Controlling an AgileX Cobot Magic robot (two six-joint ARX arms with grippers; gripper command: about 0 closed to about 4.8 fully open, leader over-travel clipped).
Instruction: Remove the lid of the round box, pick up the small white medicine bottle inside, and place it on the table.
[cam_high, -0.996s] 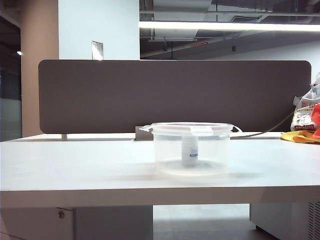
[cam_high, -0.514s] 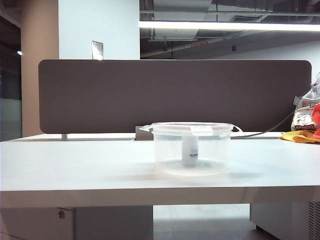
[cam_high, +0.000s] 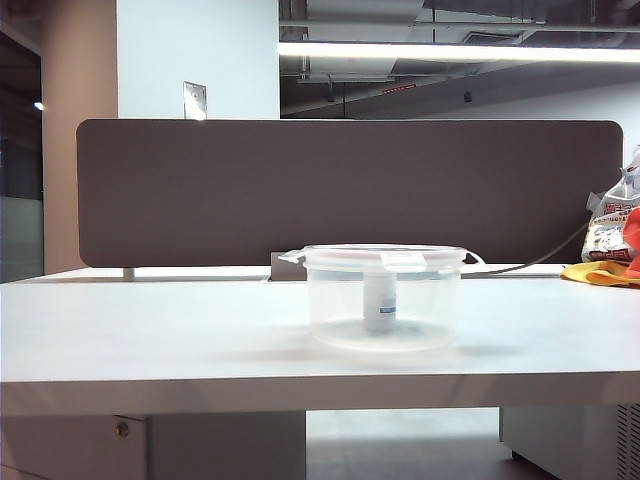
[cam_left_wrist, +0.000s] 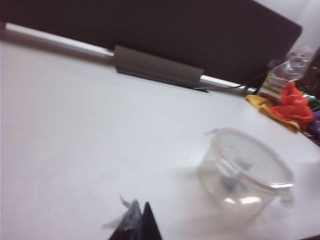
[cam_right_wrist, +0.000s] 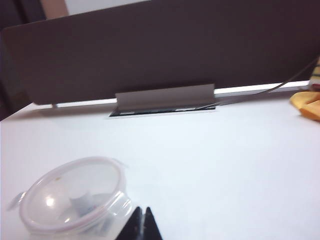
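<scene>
exterior view: the lid (cam_high: 383, 252) sits on the round box (cam_high: 384, 300) of clear frosted plastic, the small white medicine bottle (cam_high: 379, 303) upright inside, on the table (cam_high: 150, 330). left gripper (cam_left_wrist: 141, 216) and right gripper (cam_right_wrist: 141, 215) both pinched empty, box off to the side of their tips.

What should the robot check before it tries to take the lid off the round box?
1. The lid sits flat on the round box: ok.
2. The small white medicine bottle stands upright inside: ok.
3. Bare table around the box for setting things down: ok.
4. Left gripper open for grabbing: not ok, fingers shut, away from the box.
5. Right gripper open: not ok, fingers together, beside the box.
6. Clip tabs all unlatched: cannot tell.
</scene>
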